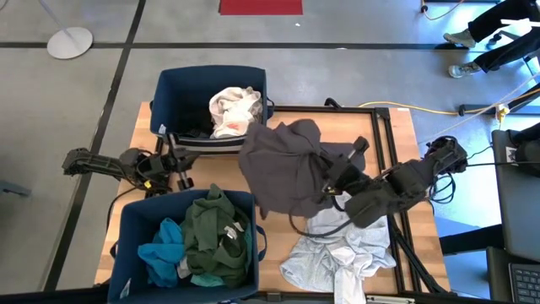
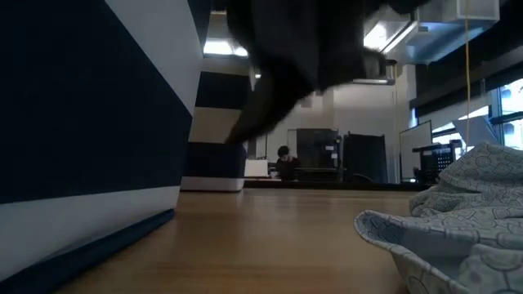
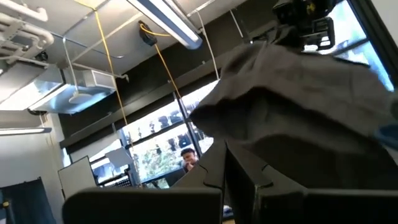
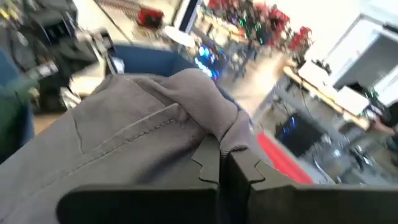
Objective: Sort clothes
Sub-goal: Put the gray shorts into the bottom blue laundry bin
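Observation:
A dark grey garment (image 1: 283, 165) hangs over the middle of the table, held by my right gripper (image 1: 331, 181), which is shut on it. The garment also shows in the low view (image 2: 286, 57) and in the left wrist view (image 3: 298, 93). A pale grey-white garment (image 1: 337, 253) lies on the table near the front edge. A white or cream garment (image 1: 234, 110) lies in the far blue bin (image 1: 181, 89). Dark green (image 1: 211, 232) and teal (image 1: 164, 253) garments lie in the near blue bin (image 1: 126, 228). My left gripper (image 1: 179, 162) is shut and empty between the two bins. My right gripper pinches a bunched fold of the dark grey garment (image 4: 227, 134) between its two fingers, coming from the table's right side. The rest of the garment hangs and spreads away from the fingers toward the far bin. In the low view its lowest part (image 2: 253, 122) is clear of the table.
The two blue bins stand along the table's left half, with a narrow gap between them where the left arm (image 1: 101, 162) lies. A black frame (image 1: 384, 143) and cables lie on the table's right part. A person (image 2: 284, 159) sits far behind the table.

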You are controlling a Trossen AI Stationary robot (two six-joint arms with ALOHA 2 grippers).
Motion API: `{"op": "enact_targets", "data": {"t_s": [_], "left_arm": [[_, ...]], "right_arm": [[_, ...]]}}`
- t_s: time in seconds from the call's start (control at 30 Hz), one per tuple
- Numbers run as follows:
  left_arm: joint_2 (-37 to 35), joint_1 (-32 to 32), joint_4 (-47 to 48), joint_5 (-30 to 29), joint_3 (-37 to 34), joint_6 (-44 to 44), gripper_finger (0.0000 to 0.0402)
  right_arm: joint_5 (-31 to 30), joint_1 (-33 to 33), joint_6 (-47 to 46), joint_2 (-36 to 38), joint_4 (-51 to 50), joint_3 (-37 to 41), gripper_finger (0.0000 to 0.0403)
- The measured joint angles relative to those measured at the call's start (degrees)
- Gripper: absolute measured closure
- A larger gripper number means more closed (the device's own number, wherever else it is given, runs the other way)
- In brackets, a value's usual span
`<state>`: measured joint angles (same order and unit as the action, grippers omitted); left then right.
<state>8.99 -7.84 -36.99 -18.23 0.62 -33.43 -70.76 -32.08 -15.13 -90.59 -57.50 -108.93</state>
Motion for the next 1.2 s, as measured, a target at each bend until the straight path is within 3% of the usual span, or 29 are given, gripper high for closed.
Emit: {"op": "enact_targets", "data": {"t_s": [0.2, 0.43, 0.6, 0.87, 1.0, 1.2], "left_arm": [[-0.01, 0.02, -1.69, 0.0, 0.02, 1.83, 0.0402], [-0.01, 0.02, -1.67, 0.01, 0.02, 1.93, 0.0402], [-0.01, 0.0, -1.66, 0.01, 0.02, 1.81, 0.0402], [-0.01, 0.02, -1.54, 0.01, 0.02, 1.25, 0.0402], [0.0, 0.02, -1.48, 0.01, 0.02, 1.43, 0.0402], [0.01, 0.0, -1.23, 0.01, 0.02, 1.45, 0.0402]], "right_arm": [[2.67, 0.48, 26.27, 0.0, 25.08, -2.95, 0.0398], [16.21, 3.41, 46.94, 0.01, 50.72, -2.95, 0.0398], [29.1, 7.02, 46.62, 0.0, 54.57, -2.95, 0.0398], [49.3, 12.12, 36.45, -2.43, 58.85, -2.93, 0.0398], [54.41, 12.69, 36.64, -4.53, 64.48, -2.94, 0.0397], [55.78, 12.66, 37.8, -6.85, 64.58, -7.49, 0.0397]]}}
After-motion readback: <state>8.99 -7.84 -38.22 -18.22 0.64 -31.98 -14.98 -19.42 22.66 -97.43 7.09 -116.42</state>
